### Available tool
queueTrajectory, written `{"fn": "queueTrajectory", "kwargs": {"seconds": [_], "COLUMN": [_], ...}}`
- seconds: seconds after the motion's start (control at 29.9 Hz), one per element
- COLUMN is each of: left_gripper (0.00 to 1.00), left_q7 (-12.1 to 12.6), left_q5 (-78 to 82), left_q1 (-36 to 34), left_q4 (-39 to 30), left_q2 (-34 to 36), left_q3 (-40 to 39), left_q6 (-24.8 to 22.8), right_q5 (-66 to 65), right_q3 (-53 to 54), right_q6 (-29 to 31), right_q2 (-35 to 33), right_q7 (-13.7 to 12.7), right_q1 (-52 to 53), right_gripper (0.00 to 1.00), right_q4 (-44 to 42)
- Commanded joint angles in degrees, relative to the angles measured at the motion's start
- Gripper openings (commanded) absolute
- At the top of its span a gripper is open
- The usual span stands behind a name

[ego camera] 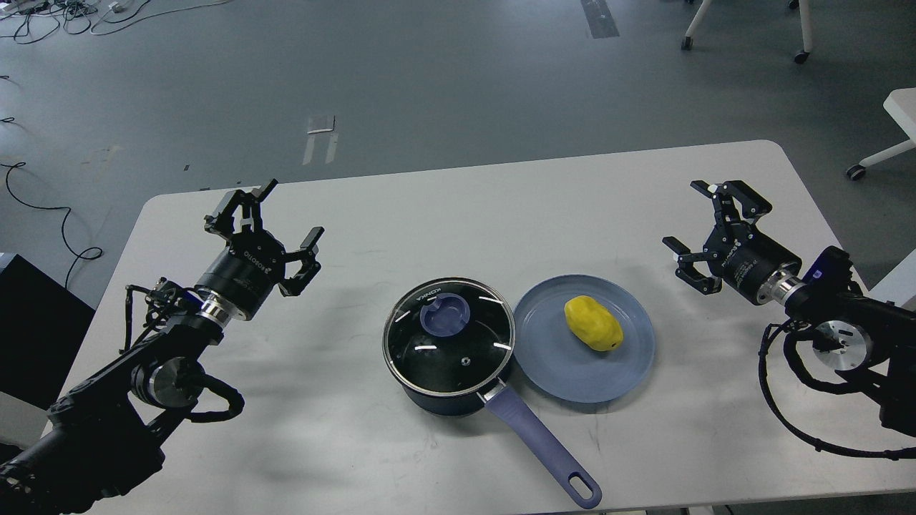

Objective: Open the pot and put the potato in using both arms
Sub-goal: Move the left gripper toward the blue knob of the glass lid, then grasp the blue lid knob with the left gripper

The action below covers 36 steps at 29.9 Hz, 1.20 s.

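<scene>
A dark pot [449,390] with a purple handle [542,447] stands at the table's front middle, closed by a glass lid [449,343] with a purple knob [444,315]. A yellow potato [592,322] lies on a blue plate [565,372] just right of the pot. My left gripper [275,211] is open and empty, held above the table to the pot's left. My right gripper [701,218] is open and empty, held above the table to the plate's right.
The white table [458,207] carries only the pot and plate. Beyond it is grey floor, with cables [43,14] at the far left and chair and table legs [798,43] at the far right.
</scene>
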Motion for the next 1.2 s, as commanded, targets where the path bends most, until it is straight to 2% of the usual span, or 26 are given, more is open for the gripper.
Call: {"fn": "queueTrajectory", "kwargs": {"seconds": [0.0,0.1,0.2,0.37,0.43,0.57,0.64,0.7,0.8,0.9,1.0,1.17], "left_gripper": [0.98,0.98,0.98,0.98,0.98,0.98,0.98,0.98,0.98,0.98,0.98,0.98], "left_q7": [-0.01,-0.01,-0.01,-0.01,-0.01,-0.01,-0.01,-0.01,-0.01,-0.01,-0.01,-0.01], "left_q5": [-0.39,1.62,9.24,26.65,37.52,52.84,67.82,78.55,91.04,103.8,111.72,117.82], "left_q1": [-0.17,-1.05,-5.34,-10.01,-10.46,-10.28,-10.11,-9.84,-9.23,-9.14,-9.05,-8.61], "left_q4": [1.5,2.56,-0.5,-14.03,-23.49,-35.12,-41.44,-44.35,-45.34,-44.64,-43.33,-38.84], "left_q2": [1.82,3.67,6.65,13.6,16.23,17.38,17.21,16.6,15.46,13.79,13.0,10.36], "left_q3": [-1.33,-2.39,-2.56,-5.11,-8.52,-12.23,-12.32,-11.62,-8.74,-4.16,-1.52,-0.37], "left_q6": [0.0,0.0,0.0,0.0,0.0,0.0,0.0,0.0,1.36,9.51,13.14,14.91], "right_q5": [-0.07,-0.07,-0.15,-0.24,-0.24,-0.24,-0.24,-0.24,-0.33,-0.33,-0.33,-0.42], "right_q3": [-0.2,-0.46,-0.63,-0.72,-0.72,-0.81,-0.81,-0.81,-0.81,-0.9,-0.9,-0.81], "right_q6": [0.0,0.0,0.0,0.0,0.0,0.0,0.0,0.0,0.0,0.0,0.0,0.0], "right_q2": [-0.01,-0.1,-0.1,-0.01,-0.01,-0.1,-0.1,-0.19,-0.45,-0.71,-0.71,-0.45], "right_q7": [0.0,0.0,0.0,0.0,0.0,0.0,0.0,0.0,0.0,0.0,0.0,0.0], "right_q1": [0.16,0.16,0.15,0.33,0.33,0.24,0.24,0.24,0.24,0.07,-0.02,-0.11], "right_gripper": [1.0,1.0,1.0,1.0,1.0,1.0,1.0,1.0,1.0,1.0,1.0,1.0], "right_q4": [-0.41,-0.41,-0.41,-0.5,-0.5,-0.5,-0.5,-0.5,-0.5,-0.49,-0.41,-0.5]}}
